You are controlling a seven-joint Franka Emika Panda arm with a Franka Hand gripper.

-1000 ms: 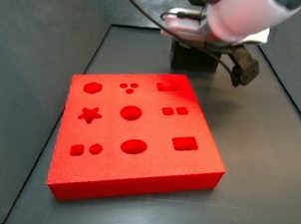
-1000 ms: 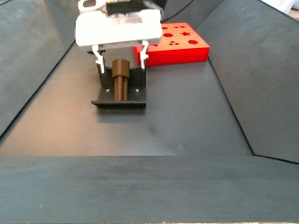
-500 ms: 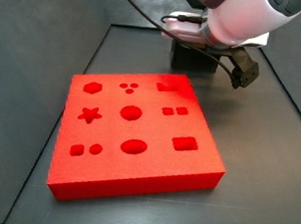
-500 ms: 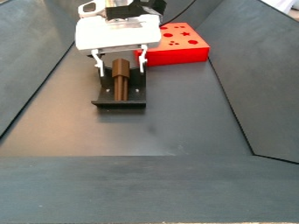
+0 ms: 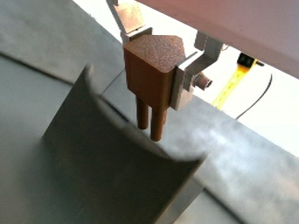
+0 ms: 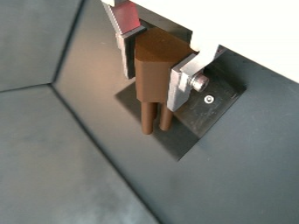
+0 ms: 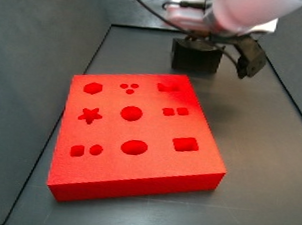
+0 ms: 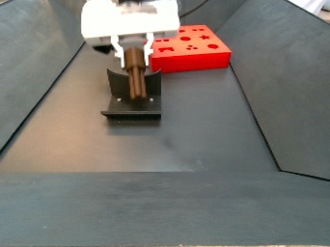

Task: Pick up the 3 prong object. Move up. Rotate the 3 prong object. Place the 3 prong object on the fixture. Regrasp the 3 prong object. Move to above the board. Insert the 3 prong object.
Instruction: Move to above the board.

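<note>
- The 3 prong object point(image 5: 155, 77) sits between the silver fingers point(image 5: 194, 68) of the hand point(image 6: 158, 63) in both wrist views: a brown, hard-looking body with a faceted top and thin prongs pointing down. The hand is closed on its body.
- In a side view the 3 prong object point(image 8: 134, 66) shows as a brown bar near the upper left of the frame, standing over the fixture point(image 8: 131, 100). Whether it touches the fixture cannot be told.
- Handling, as a judgement: it looks rigid and light, probably smooth-sided, so it could twist in a loose pinch. The prongs look like the weak part, so take hold of the thick body on its flat faces and keep the pads off the prongs.
- The fixture point(image 6: 205, 112) lies just under the prongs in a wrist view, a dark plate with a visible screw head.
- The surface is a dark, matt bench point(image 8: 194, 145) with sloped walls rising on both sides like a trough. This leaves free floor in the lower half of that side view.
- The board point(image 7: 136, 136), bright red with recessed cutouts, fills the centre of a side view. It is well apart from the hand point(image 7: 218, 36) at the upper right, so there is room to travel between them.
</note>
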